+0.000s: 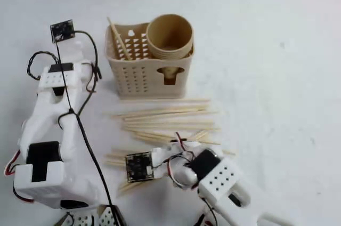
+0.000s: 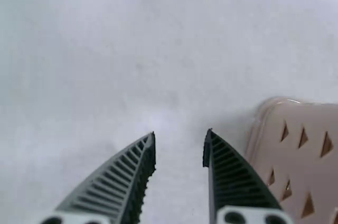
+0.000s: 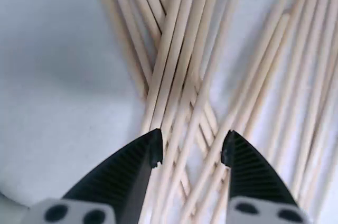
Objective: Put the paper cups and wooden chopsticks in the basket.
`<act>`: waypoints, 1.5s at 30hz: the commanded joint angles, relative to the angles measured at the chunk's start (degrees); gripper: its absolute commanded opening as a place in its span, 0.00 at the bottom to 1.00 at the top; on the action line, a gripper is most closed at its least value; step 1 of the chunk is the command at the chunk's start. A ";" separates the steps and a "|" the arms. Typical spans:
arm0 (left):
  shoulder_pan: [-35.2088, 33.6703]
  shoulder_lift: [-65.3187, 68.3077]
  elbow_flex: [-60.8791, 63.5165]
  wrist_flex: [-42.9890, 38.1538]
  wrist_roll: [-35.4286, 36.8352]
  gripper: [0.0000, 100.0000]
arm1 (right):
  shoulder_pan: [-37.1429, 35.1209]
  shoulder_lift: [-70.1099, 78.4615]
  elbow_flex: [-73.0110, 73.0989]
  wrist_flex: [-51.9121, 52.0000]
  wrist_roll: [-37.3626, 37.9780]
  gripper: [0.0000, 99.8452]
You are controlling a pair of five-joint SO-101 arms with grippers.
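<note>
- Our right gripper [image 3: 191,149] hangs low over the pile of thin, pale wooden chopsticks [image 1: 170,122] lying on the white table [image 1: 277,77]. Its two black fingers are apart, with a few sticks between them, not pinched yet.
- The stack of tan paper cups [image 1: 169,35] already sits in the beige plastic basket with holes [image 1: 139,77]. One chopstick [image 1: 119,39] leans inside it too.
- Our left gripper [image 2: 180,137] is spread apart too, holding nothing, just beside the basket.
- We think the cups are done and the sticks are the job now.
- Next we would need to squeeze on a few sticks, lift them and carry them to the basket.
</note>
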 commanded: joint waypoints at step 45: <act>0.57 -1.54 -0.18 -0.70 0.44 0.16 | 5.32 29.41 -10.46 -8.92 2.29 0.11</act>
